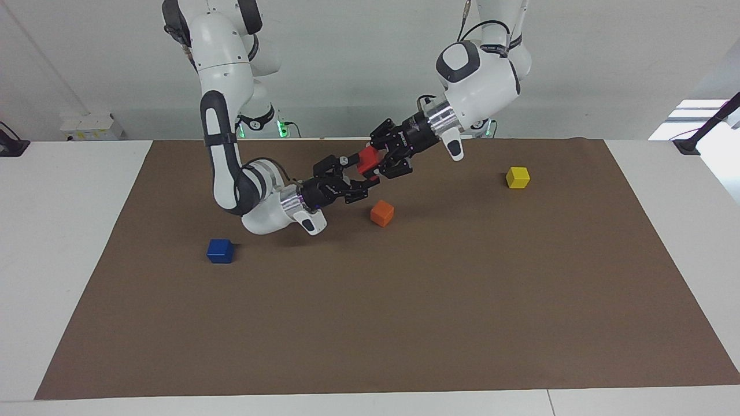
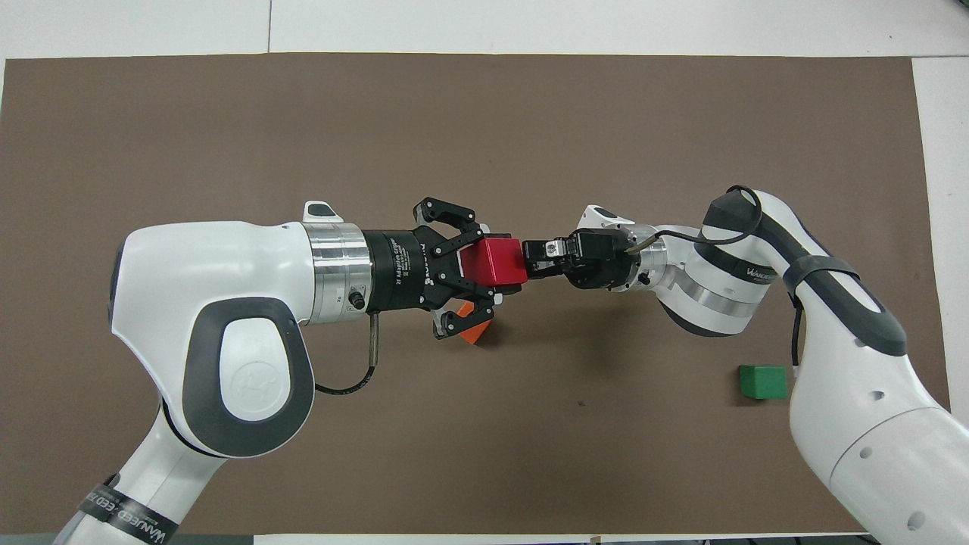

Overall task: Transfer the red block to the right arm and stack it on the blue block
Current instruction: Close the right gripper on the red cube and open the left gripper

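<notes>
Two high cameras, half a turn apart, over one brown mat.

The facing view looks from across the surface point(image 1: 69, 242) toward the arm bases, wide enough to take in the whole mat point(image 1: 404, 323). The overhead view looks steeply down from the robots' end, closer in. Both share the mat's middle, where the red block point(image 1: 366, 160) hangs in the air.

Your two arms are meeting claw to claw above the bench.
Your left claw point(image 1: 383, 159) is reaching in with fingers closed on the red block; your right claw point(image 1: 359, 176) is pointing up at it, its fingers open at the opposite end.
</notes>
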Controlling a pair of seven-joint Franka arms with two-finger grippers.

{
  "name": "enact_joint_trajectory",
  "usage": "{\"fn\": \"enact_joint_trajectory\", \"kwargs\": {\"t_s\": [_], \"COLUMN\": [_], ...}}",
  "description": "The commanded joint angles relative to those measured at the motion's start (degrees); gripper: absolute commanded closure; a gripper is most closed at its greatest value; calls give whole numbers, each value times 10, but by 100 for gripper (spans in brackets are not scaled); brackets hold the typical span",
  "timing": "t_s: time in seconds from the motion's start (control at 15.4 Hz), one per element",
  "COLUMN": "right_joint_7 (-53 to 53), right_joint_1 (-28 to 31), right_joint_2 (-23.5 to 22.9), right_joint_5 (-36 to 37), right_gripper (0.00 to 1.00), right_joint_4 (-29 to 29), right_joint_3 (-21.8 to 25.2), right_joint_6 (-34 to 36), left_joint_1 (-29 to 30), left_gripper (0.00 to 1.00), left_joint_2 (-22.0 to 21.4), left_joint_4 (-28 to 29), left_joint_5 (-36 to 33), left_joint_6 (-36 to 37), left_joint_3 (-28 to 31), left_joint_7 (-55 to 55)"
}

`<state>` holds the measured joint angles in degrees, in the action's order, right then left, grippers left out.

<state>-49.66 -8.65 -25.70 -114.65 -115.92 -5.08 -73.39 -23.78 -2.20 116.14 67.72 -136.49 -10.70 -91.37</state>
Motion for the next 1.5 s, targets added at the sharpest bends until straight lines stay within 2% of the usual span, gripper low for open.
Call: {"fn": "enact_joint_trajectory", "kwargs": {"t_s": [0.0,0.2,0.39,0.52,0.72,0.78,0.85,1.17,1.24,1.3,1.43], "right_joint_7": [-17,-16,-14,-14,-15,-14,-13,-7,-1,2,3], "right_joint_1": [-2,-2,-1,0,-1,-1,1,1,2,3,4], "right_joint_2": [-5,-5,-5,-4,-4,-4,-4,3,5,5,5], "right_joint_5": [-10,-10,-9,-8,-8,-8,-7,-4,-4,-4,-4], "right_gripper": [0,1,33,48,77,97,100,100,100,100,100], "right_joint_4": [4,4,4,4,5,5,5,5,5,5,5], "right_joint_3": [-1,-1,-1,0,-1,-1,0,-1,-1,-1,-1], "right_joint_6": [-11,-18,-22,-28,-32,-32,-32,-47,-47,-47,-47], "left_joint_1": [-15,-17,-18,-25,-27,-27,-27,-25,-25,-25,-23], "left_gripper": [100,100,100,100,100,100,100,100,35,0,0], "left_joint_2": [-24,-27,-28,-28,-28,-28,-28,-27,-27,-28,-28], "left_joint_4": [26,36,44,48,53,53,53,50,49,49,49], "left_joint_5": [21,22,46,73,87,87,87,86,86,86,86], "left_joint_6": [-22,-30,-40,-45,-56,-56,-56,-53,-56,-56,-55], "left_joint_3": [8,7,7,7,7,7,7,9,9,9,9], "left_joint_7": [16,28,53,82,97,98,98,102,98,97,98]}}
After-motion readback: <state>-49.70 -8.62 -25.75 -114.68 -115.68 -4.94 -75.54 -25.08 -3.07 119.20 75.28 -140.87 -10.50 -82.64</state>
